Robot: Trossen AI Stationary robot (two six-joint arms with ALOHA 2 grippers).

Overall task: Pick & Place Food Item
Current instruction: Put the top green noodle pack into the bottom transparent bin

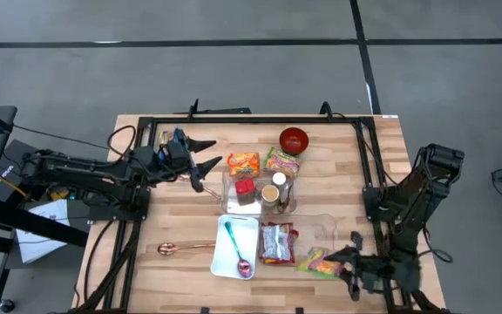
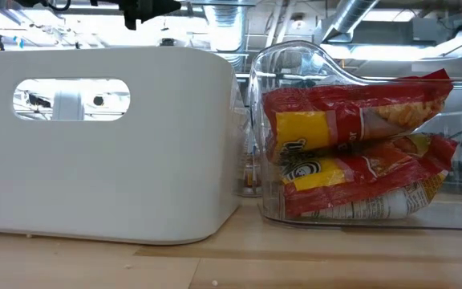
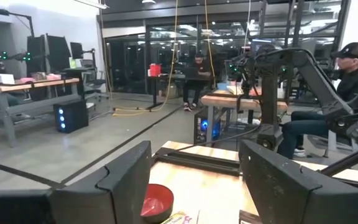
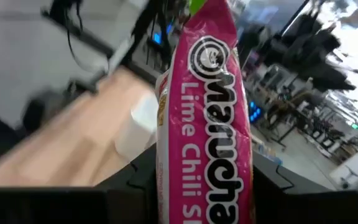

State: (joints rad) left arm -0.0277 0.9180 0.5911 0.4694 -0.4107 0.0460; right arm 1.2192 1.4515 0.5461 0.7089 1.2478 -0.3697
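My right gripper is near the table's front right corner, shut on a pink and green Maruchan noodle packet. The packet fills the middle of the right wrist view. My left gripper is open and empty above the table's far left part, left of an orange noodle packet. A red bowl stands on the table at the far side. A clear bin in the middle holds a red box and jars. My right gripper pinches the noodle packet between its two fingers, which stand on the packet's two flat faces near one end. The fingers come roughly level from the table's right side. The rest of the packet sticks out past the fingertips toward the table's left.
A white tray with a teal spoon lies at the front middle. A clear container beside it holds red and yellow snack packets. A copper spoon lies on the front left. A green packet lies near the bowl. People sit beyond the table.
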